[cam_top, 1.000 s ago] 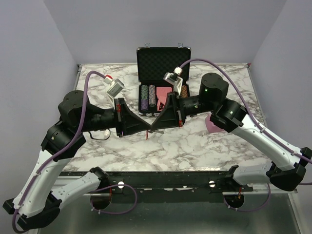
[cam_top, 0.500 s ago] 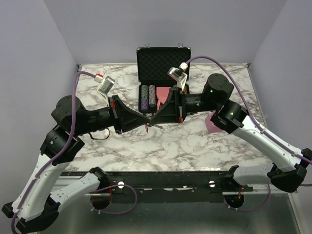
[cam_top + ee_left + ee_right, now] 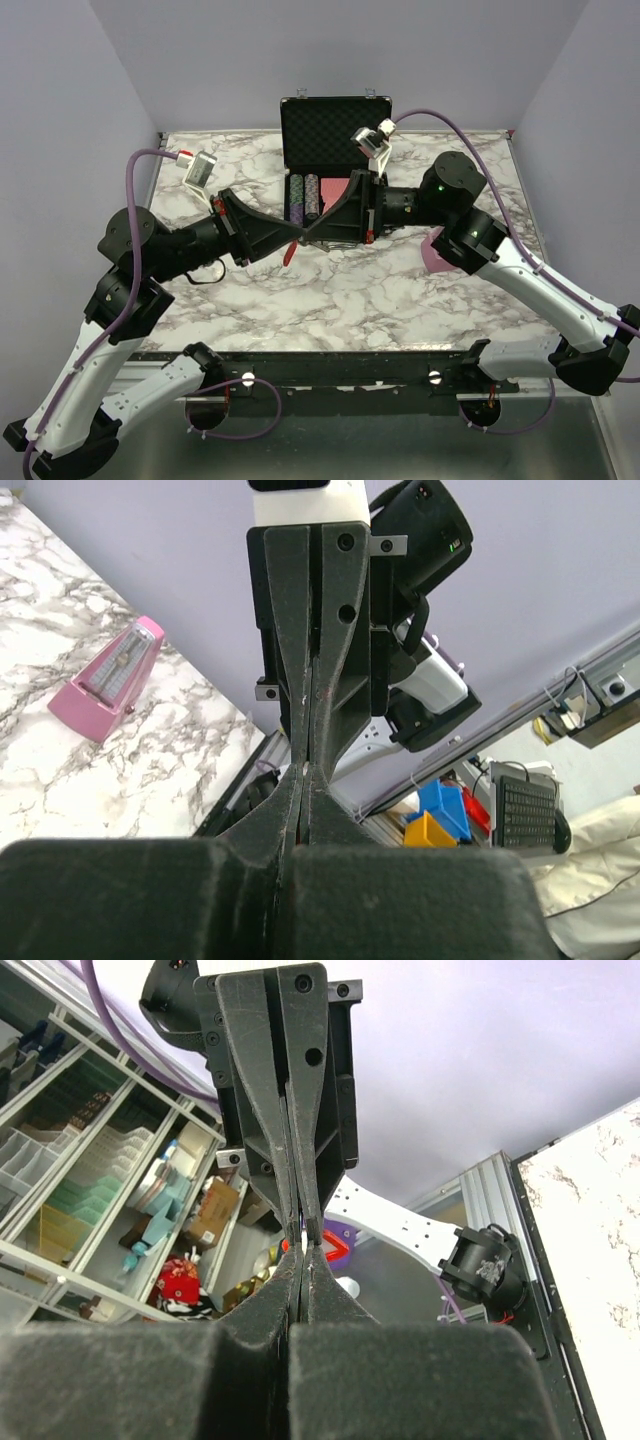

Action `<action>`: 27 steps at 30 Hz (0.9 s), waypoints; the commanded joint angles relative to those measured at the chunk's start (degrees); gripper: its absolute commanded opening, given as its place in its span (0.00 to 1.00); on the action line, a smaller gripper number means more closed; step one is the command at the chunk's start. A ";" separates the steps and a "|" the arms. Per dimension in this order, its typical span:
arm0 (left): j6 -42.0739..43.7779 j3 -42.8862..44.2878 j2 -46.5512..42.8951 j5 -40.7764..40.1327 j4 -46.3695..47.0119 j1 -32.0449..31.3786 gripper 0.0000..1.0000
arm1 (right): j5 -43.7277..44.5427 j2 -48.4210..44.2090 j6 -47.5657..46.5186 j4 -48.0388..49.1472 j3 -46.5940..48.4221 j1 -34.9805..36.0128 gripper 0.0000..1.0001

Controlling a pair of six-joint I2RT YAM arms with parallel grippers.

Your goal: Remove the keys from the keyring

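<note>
My left gripper (image 3: 297, 239) and right gripper (image 3: 307, 238) meet tip to tip above the table, just in front of the chip case. Both are shut. The red keyring (image 3: 289, 252) hangs down from the left gripper's tips. In the right wrist view the keyring (image 3: 336, 1251) shows as a red loop just behind the touching tips. A thin pale sliver, likely a key (image 3: 303, 1241), sits between the right gripper's (image 3: 303, 1252) tips. In the left wrist view my left gripper (image 3: 303, 772) faces the right gripper's fingers (image 3: 340, 660), and the ring is hidden.
The open black chip case (image 3: 335, 125) stands at the back, with poker chip stacks (image 3: 304, 198) and pink cards (image 3: 338, 190) inside. A pink metronome (image 3: 108, 675) stands right of centre and also shows in the top view (image 3: 438, 256). A black cable (image 3: 205, 276) lies at the left.
Both grippers have risen and shifted toward the case, staying tip to tip. The left wrist has swung back to the left. The red ring now hangs more to the left.
</note>
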 commanded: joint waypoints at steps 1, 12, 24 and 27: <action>-2.06 -2.48 1.54 -4.71 2.46 -0.16 0.00 | 1.72 1.18 0.88 3.20 -0.95 1.51 0.01; -1.09 -1.96 1.46 -4.71 1.31 -0.25 0.04 | 2.25 1.10 1.14 3.38 -1.47 1.51 0.01; 1.10 0.15 1.63 -5.59 -1.84 -0.16 0.48 | 2.60 0.74 1.49 2.33 -2.53 1.51 0.01; 2.42 1.56 1.89 -5.94 -3.78 -0.25 0.51 | 2.77 0.57 1.32 1.80 -2.71 1.51 0.01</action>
